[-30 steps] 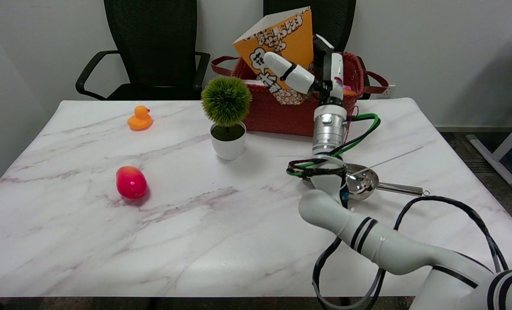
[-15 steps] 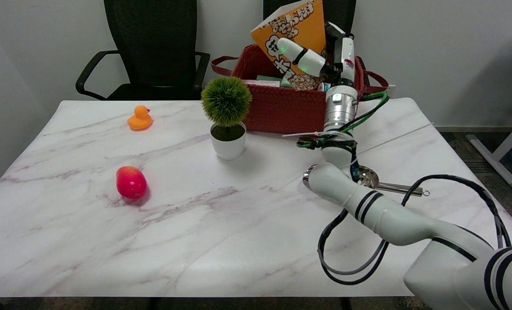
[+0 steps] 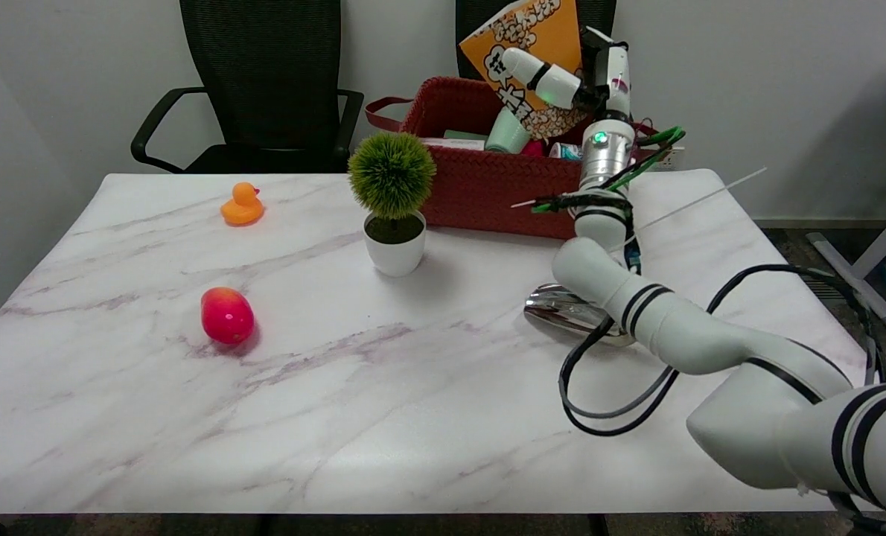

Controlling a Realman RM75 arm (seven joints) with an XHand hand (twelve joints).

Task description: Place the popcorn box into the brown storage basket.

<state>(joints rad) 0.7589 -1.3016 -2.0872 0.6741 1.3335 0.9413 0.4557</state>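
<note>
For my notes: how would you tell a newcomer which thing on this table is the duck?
Start at the red-brown woven basket at the table's far edge, then go left past the round green plant in a white pot. The duck sits alone near the far left of the marble top. It is small and orange, with a head and beak, unlike the smooth red-pink fruit nearer the camera.

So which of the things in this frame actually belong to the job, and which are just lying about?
Part of the job:
popcorn box, held over the basket
brown storage basket, already holding other items
right hand, gripping the box

Lying about:
rubber duck
potted plant
red fruit
metal ladle
</note>
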